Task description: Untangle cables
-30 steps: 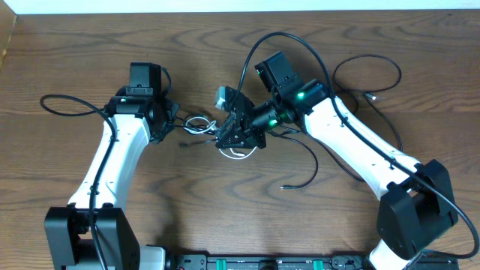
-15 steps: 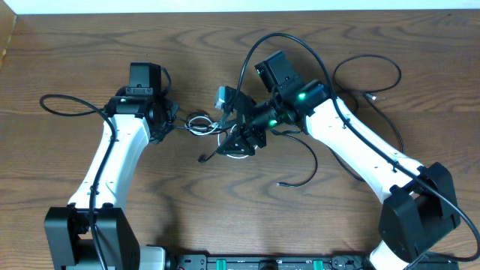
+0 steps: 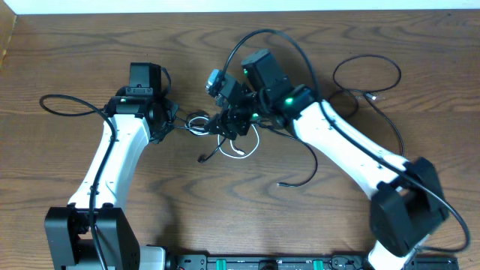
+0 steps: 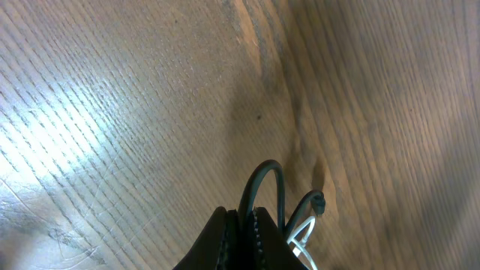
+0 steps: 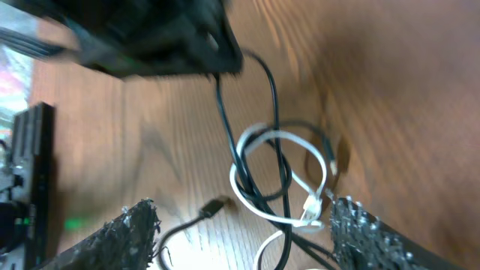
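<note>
A tangle of thin cables lies at the table's middle: a white cable (image 3: pixel 242 152) looped with black cables (image 3: pixel 198 122). My left gripper (image 3: pixel 174 124) is shut on a black cable (image 4: pixel 259 184) at the tangle's left end, with the white cable (image 4: pixel 300 236) just beside the jaws. My right gripper (image 3: pixel 226 122) is open and hovers over the tangle. In the right wrist view its fingers (image 5: pixel 247 232) straddle the white loop (image 5: pixel 259 139) and the black cable (image 5: pixel 279 161) without touching them. A black plug end (image 5: pixel 214 205) lies loose on the wood.
A loose black plug end (image 3: pixel 202 158) lies in front of the tangle. Another black cable end (image 3: pixel 282 183) lies further right. A black cable loop (image 3: pixel 367 75) with a plug (image 3: pixel 373 96) lies at the far right. The left arm's own thick wire (image 3: pixel 67 105) curls at the left.
My right gripper has moved left and toward the far edge and turned, uncovering the white loop. A black plug end has swung out in front of the tangle. The left arm has not moved.
</note>
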